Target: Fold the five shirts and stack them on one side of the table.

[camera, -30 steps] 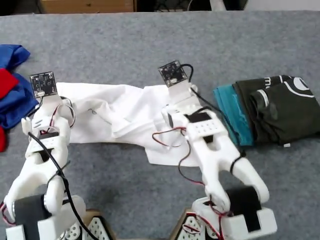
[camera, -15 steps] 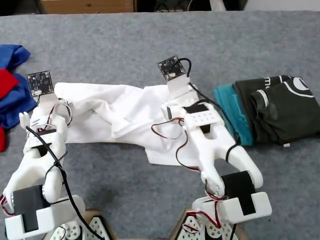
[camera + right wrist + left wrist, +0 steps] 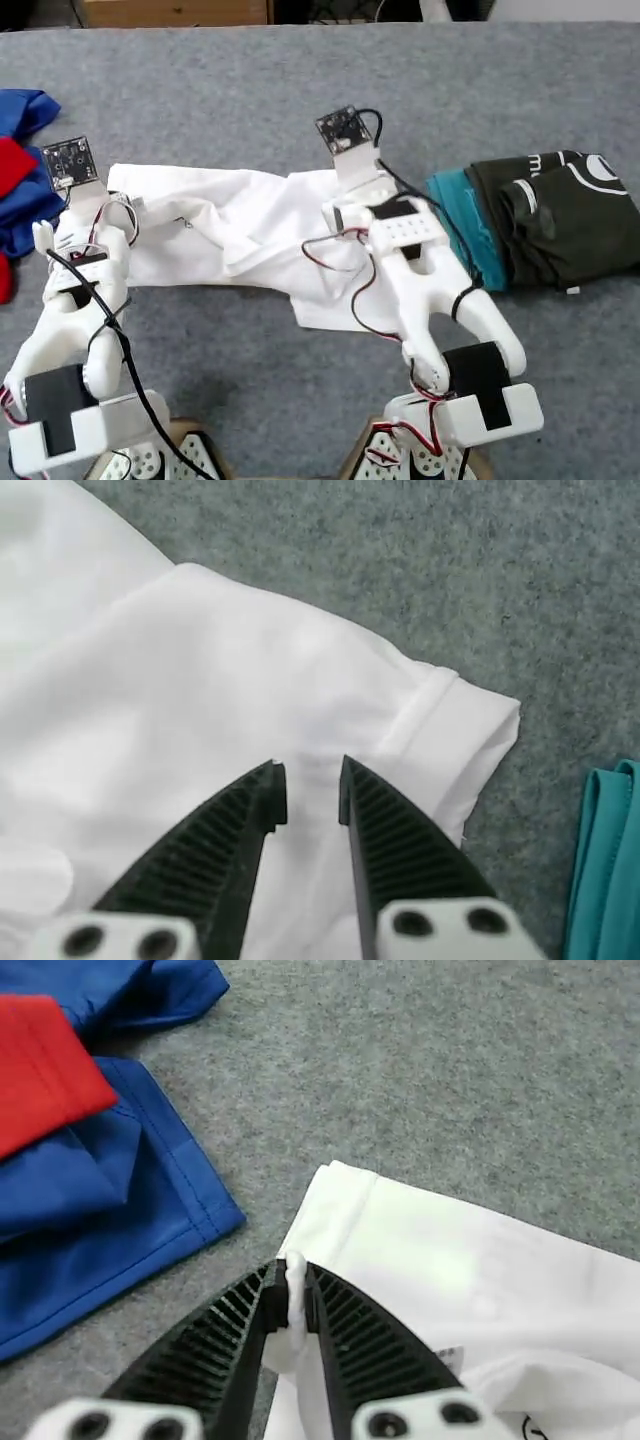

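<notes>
And there it was: the white shirt (image 3: pixel 240 230) lay spread and rumpled across the middle of the grey bench (image 3: pixel 300 90), running from 9 o'clock in to the centre. The left arm (image 3: pixel 85 290) stood at the shirt's 9 o'clock end, and its jaws were clamped together on a thin pinch of white cloth near the hemmed corner (image 3: pixel 340 1200). Just beside that corner, out at the 9 o'clock edge of the bench, sat the blue shirt (image 3: pixel 20 225) in a loose heap with the red shirt (image 3: pixel 12 165) lying on it. Over to the right arm (image 3: pixel 420 270), at the shirt's 3 o'clock end: its jaws stood narrowly apart, tips down at the fabric near the hemmed end (image 3: pixel 450 730), white cloth showing in the gap. At 3 o'clock the dark shirt (image 3: pixel 570 215) lay folded on the teal shirt (image 3: pixel 465 225), whose edge peeked out toward the white one, near it but apart.
</notes>
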